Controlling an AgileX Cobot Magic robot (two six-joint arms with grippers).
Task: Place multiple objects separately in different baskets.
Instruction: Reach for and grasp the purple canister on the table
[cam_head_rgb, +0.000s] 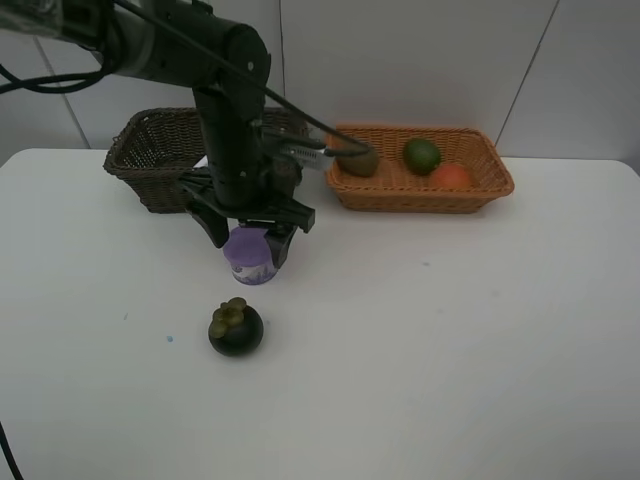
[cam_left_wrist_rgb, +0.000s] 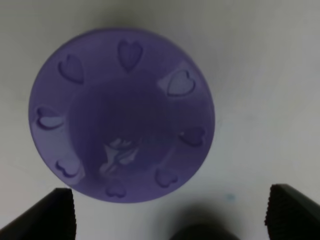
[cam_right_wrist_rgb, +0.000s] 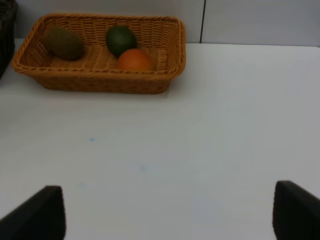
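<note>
The left gripper (cam_head_rgb: 250, 245) hangs straight down over the purple-lidded tub (cam_head_rgb: 250, 262), which stands upright on the white table (cam_head_rgb: 450, 330) just in front of the dark brown basket (cam_head_rgb: 150, 160). Its fingers (cam_left_wrist_rgb: 47, 217) are spread wide, wider than the tub's lid. In the left wrist view the round lid with its ring of embossed hearts fills most of the picture, and the two dark fingertips show at either side, close to its rim. No finger presses on the tub; whether one tip brushes the lid's edge I cannot tell. In the high view the fingers reach down to about the level of the lid, one on each side of it.

The dark mangosteen (cam_head_rgb: 236, 328) sits on the table nearer the front edge, near the tub but apart from it and outside the fingers.

The light orange-tan basket (cam_head_rgb: 480, 190) stands beside the dark one, towards the right. It holds the brown kiwi (cam_head_rgb: 358, 160) at its left end, the green lime (cam_head_rgb: 422, 155) near the middle, and the orange-red fruit (cam_head_rgb: 452, 176) just beside the lime.

The right gripper (cam_right_wrist_rgb: 167, 212) shows only in its own wrist view. Its fingers (cam_right_wrist_rgb: 42, 215) are spread apart over bare table, holding nothing, well apart from the light basket ahead of them.
</note>
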